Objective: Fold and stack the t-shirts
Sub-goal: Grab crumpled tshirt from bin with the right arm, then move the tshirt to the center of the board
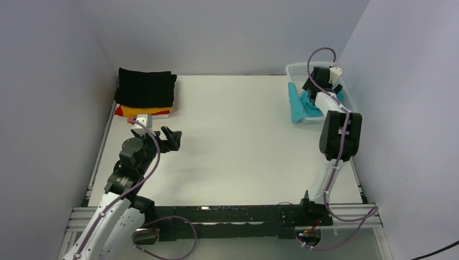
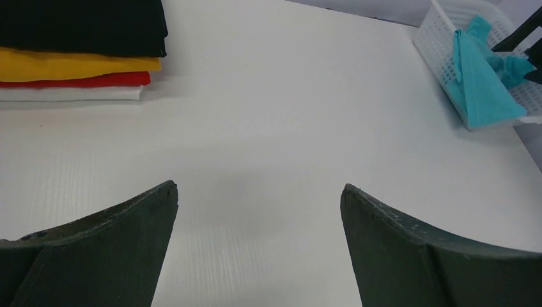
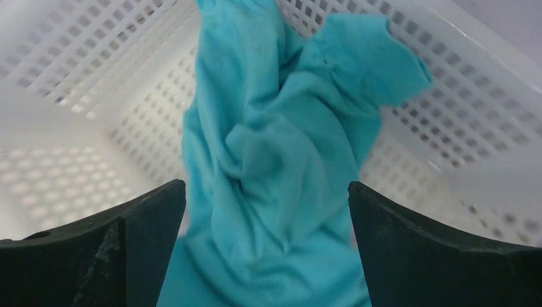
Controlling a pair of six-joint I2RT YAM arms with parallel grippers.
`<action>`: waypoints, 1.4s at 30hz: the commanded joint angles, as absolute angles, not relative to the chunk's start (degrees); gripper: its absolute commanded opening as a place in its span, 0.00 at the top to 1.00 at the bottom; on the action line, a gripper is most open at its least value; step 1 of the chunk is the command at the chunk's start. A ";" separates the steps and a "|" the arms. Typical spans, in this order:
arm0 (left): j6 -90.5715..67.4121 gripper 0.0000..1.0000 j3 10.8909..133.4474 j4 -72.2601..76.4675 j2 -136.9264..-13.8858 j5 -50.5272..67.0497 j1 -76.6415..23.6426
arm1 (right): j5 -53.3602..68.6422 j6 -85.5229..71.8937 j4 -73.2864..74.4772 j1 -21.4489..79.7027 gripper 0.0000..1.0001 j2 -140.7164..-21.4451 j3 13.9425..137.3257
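Note:
A crumpled teal t-shirt [image 1: 299,105] lies in the white mesh basket [image 1: 295,69] at the far right and hangs over its near rim. It also shows in the left wrist view [image 2: 479,83]. My right gripper [image 1: 313,85] is open over the basket, its jaws wide apart above the teal shirt [image 3: 275,185], not touching it. At the far left sits a stack of folded shirts: black [image 1: 146,88] on top, then yellow-orange [image 1: 143,111], then red [image 1: 118,111]. My left gripper [image 1: 172,139] is open and empty above the bare table, below the stack.
The basket walls [image 3: 83,70] surround only part of the teal shirt. In the left wrist view a white folded layer [image 2: 70,94] lies under the red shirt. Grey walls close in the table on the left, back and right.

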State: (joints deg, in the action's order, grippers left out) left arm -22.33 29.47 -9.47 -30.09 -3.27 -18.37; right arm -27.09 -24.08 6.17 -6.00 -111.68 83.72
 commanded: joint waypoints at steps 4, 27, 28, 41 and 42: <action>-21.19 0.01 29.18 -5.36 -30.93 -2.93 -18.46 | -22.26 -16.21 3.67 -9.47 0.00 -126.32 96.34; -23.67 0.01 30.00 -7.55 -30.25 -3.66 -18.45 | -16.75 -21.26 -3.10 -7.52 1.00 -103.21 86.23; -23.85 0.01 30.12 -7.93 -29.76 -3.69 -18.46 | -16.24 -21.17 -3.81 -6.91 1.00 -100.84 85.55; -28.24 0.01 28.02 -11.35 -23.13 -5.86 -18.46 | -4.16 -11.38 6.40 9.04 1.00 -76.65 89.77; -28.48 0.01 28.30 -12.34 -23.17 -6.40 -18.45 | -3.79 -11.72 6.43 10.71 1.00 -75.28 89.49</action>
State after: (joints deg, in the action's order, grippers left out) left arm -26.52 28.10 -10.52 -23.73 -4.64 -18.37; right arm -6.63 -14.68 5.78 5.48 -81.36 88.66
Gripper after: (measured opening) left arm 0.994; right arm 0.133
